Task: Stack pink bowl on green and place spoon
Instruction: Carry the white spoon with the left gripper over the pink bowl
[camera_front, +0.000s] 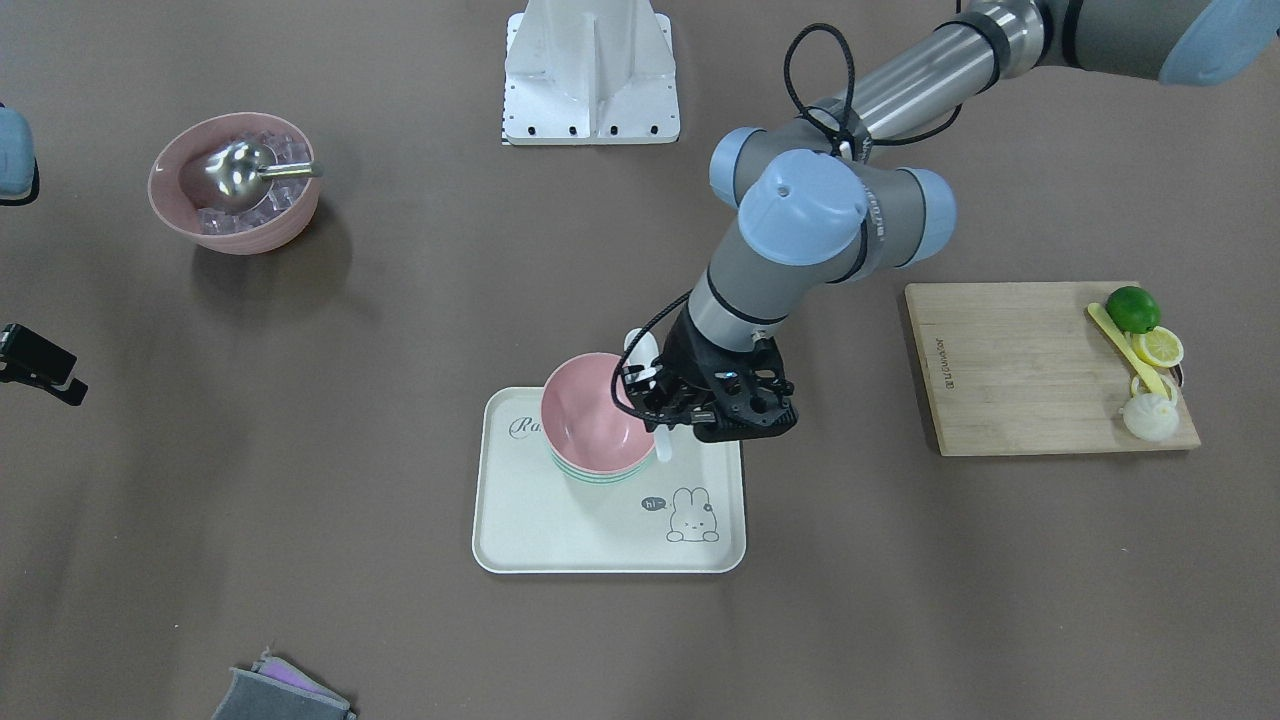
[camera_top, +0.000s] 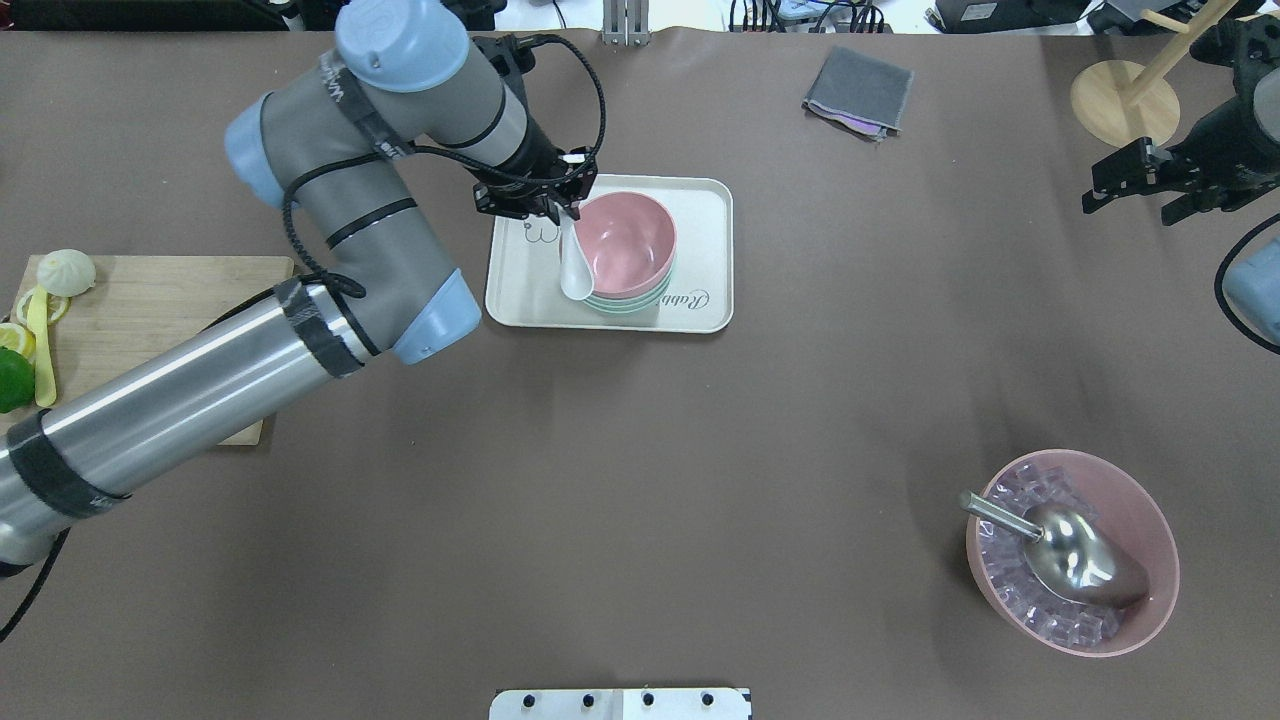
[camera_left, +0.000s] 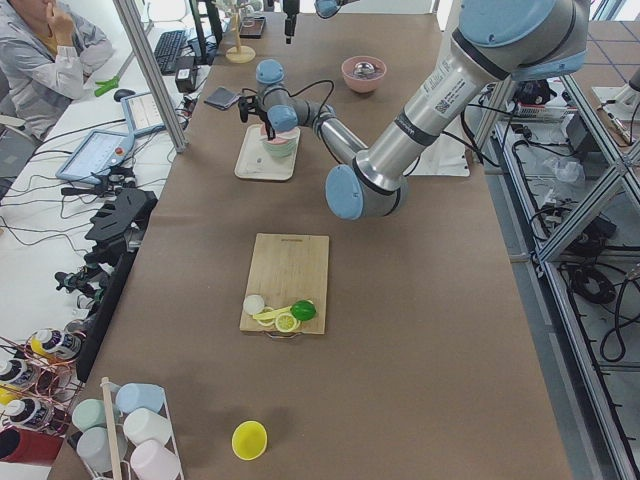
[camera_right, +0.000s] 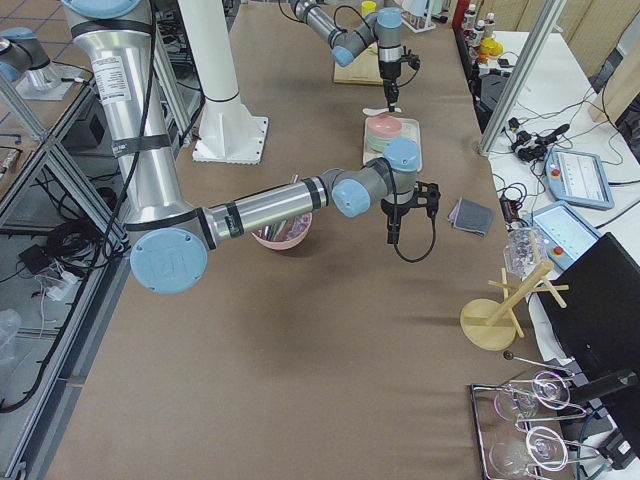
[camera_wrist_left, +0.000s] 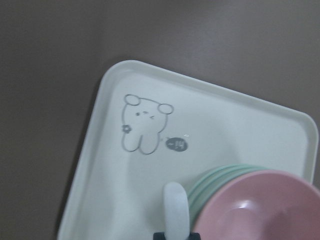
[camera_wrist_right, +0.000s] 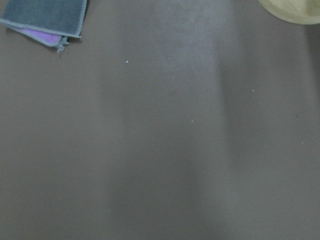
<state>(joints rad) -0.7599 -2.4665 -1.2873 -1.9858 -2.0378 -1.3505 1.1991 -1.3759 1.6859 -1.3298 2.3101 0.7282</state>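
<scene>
A pink bowl (camera_top: 625, 245) sits nested on a stack of green bowls (camera_top: 630, 303) on a white rabbit-print tray (camera_top: 700, 300). My left gripper (camera_top: 560, 205) is shut on the handle of a white spoon (camera_top: 575, 272). It carries the spoon through the air beside the bowl, on the side towards my left, with the scoop end outside the bowl. In the front view the spoon (camera_front: 641, 347) crosses the pink bowl's (camera_front: 590, 415) edge. In the left wrist view the spoon (camera_wrist_left: 176, 207) hangs beside the pink bowl (camera_wrist_left: 260, 210). My right gripper (camera_top: 1135, 195) is open and empty at the far right.
A larger pink bowl (camera_top: 1070, 550) with ice cubes and a metal scoop stands at the near right. A wooden cutting board (camera_top: 150, 300) with a lime, lemon slices and a bun lies at the left. A grey cloth (camera_top: 858, 90) and a wooden stand (camera_top: 1125, 100) are at the far side.
</scene>
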